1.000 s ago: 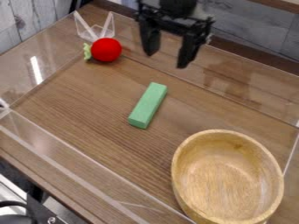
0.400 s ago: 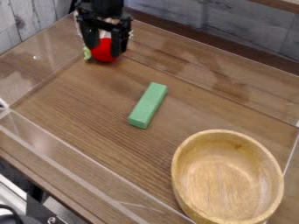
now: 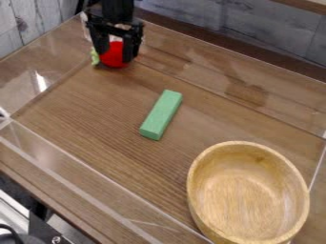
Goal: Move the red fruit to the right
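Red fruit (image 3: pixel 114 54) bracketed for pickup at the desk's (image 3: pixel 102 124) far-left corner.
Gripper (image 3: pixel 114 48) points down, jaws spread either side of it, not yet pinching; green block (image 3: pixel 160 114) and wooden bowl (image 3: pixel 249 193) lie well apart rightward.

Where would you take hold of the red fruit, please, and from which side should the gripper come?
Probably across the round red body of the red fruit, coming from straight above. It sits low on the table with its green leafy top at its left side, and the gripper hangs over it, open, one finger on either side.
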Controlling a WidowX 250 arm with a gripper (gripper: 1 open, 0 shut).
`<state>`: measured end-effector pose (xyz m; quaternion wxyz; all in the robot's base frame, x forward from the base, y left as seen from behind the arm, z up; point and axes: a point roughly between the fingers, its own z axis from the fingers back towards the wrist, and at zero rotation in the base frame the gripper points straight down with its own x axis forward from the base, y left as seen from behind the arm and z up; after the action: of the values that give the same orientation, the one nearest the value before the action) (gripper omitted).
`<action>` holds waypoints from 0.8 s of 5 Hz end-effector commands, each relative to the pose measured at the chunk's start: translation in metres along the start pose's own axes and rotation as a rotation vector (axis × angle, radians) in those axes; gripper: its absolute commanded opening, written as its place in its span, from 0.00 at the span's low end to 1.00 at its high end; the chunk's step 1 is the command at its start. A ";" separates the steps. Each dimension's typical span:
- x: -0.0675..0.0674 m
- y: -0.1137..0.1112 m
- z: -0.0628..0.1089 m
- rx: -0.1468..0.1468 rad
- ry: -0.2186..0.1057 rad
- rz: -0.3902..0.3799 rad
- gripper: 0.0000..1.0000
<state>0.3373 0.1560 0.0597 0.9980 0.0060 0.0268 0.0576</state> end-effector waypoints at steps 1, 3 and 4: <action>0.019 0.016 0.016 0.037 -0.076 0.056 1.00; 0.030 -0.010 0.014 0.042 -0.081 0.094 1.00; 0.035 -0.018 0.014 0.044 -0.080 0.113 0.00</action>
<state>0.3626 0.1431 0.0495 0.9923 0.0219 0.0223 0.1202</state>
